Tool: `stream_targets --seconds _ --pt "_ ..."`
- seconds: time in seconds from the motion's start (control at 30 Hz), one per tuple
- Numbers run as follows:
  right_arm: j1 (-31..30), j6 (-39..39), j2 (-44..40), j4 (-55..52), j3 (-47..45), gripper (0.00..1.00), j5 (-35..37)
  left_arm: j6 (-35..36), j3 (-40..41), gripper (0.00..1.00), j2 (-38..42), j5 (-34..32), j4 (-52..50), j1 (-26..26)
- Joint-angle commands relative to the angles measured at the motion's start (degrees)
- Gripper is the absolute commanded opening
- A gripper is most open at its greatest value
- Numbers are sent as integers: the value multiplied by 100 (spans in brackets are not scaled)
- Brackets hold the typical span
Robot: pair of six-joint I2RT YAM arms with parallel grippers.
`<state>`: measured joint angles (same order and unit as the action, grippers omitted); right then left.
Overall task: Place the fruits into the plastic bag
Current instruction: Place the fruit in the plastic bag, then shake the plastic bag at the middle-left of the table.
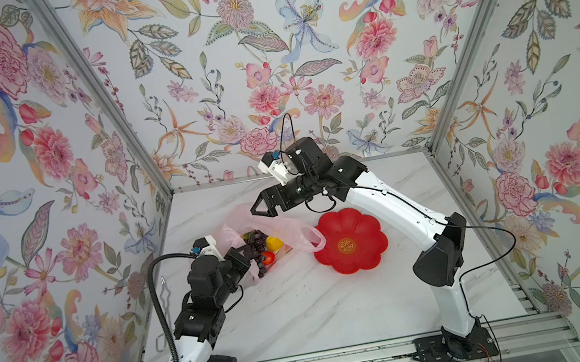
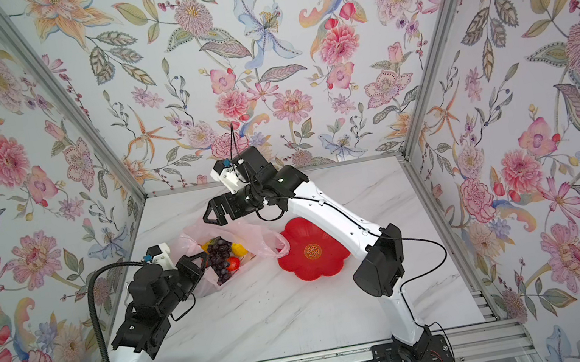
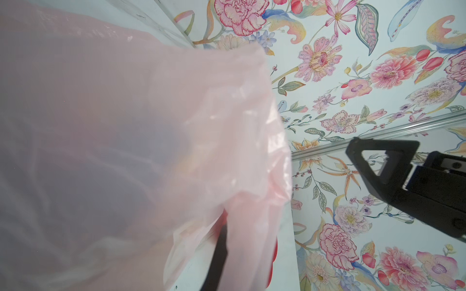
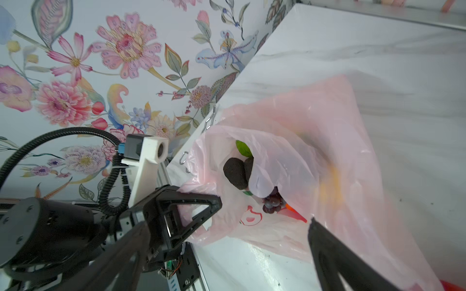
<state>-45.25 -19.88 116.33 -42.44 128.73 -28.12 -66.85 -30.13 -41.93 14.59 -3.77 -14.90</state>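
The pink plastic bag (image 1: 290, 229) (image 2: 263, 236) lies on the marble table with its mouth held open. Inside lie the fruits: a dark purple grape bunch (image 1: 257, 244) (image 4: 272, 202), a yellow one (image 1: 274, 243), a red one (image 1: 268, 258), an orange elongated one (image 4: 296, 213) and a dark one with a green leaf (image 4: 235, 173). My left gripper (image 1: 246, 255) (image 4: 214, 201) is shut on the bag's near rim. Pink film (image 3: 126, 151) fills the left wrist view. My right gripper (image 1: 261, 208) (image 2: 211, 215) hovers just above the bag's far side, open and empty.
A red flower-shaped plate (image 1: 350, 239) (image 2: 312, 250) lies right of the bag, with one bag handle draped over its edge. Floral walls close in on three sides. Metal hooks (image 4: 185, 161) hang at the table's left edge beside the bag.
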Motion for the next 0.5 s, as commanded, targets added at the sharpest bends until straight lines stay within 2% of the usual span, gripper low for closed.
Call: stream_targets --seconds 0.0,0.07,0.13,0.27,0.33,0.47 --pt "206 160 -251 240 -362 99 221 138 -54 0 -41 -16 161 31" --pt "436 240 -364 82 -602 99 261 176 -86 0 -81 -18 147 32" --pt "567 633 -408 -364 -677 99 452 205 -110 0 -145 -1 140 31" --pt "404 1965 -612 -1238 -1105 99 1775 256 -181 0 -372 52 240 39" --pt "255 2439 -865 -1216 -1715 97 2257 283 -249 0 -494 87 299 39" --pt "139 2612 -1304 -911 -2782 92 2388 347 -364 0 -716 125 358 39"
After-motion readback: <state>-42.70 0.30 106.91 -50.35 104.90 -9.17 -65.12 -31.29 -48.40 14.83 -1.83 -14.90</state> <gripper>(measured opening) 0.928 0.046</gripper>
